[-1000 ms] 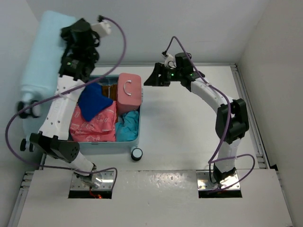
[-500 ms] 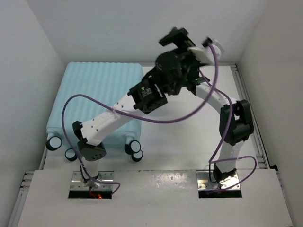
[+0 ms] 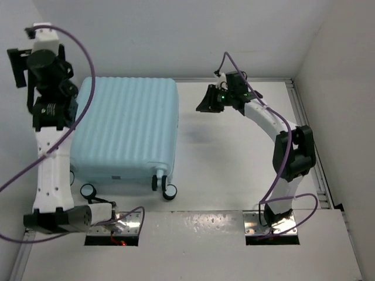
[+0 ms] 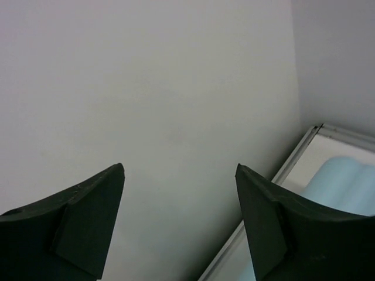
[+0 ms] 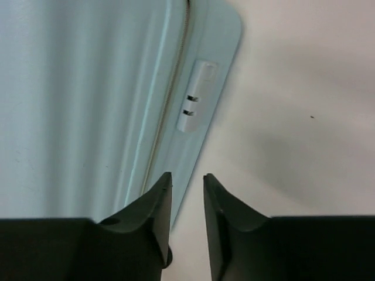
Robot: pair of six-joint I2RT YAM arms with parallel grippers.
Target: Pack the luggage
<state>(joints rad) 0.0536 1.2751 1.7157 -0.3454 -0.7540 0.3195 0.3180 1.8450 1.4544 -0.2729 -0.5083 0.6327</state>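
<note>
Now the luggage (image 3: 126,126) lies closed on the bench (image 3: 234,158), left pincer (image 4: 179,170) wide and empty, right pincer (image 5: 187,175) narrow, holding nothing.

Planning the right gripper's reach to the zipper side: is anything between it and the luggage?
Nothing visible. Only bare table separates the right gripper from the zipper side of the closed luggage.

One fixed camera looks down on the whole scene from high up. The right wrist's hangs beside the luggage (image 5: 76,88), seen in both; the left's faces the wall (image 4: 146,88).
</note>
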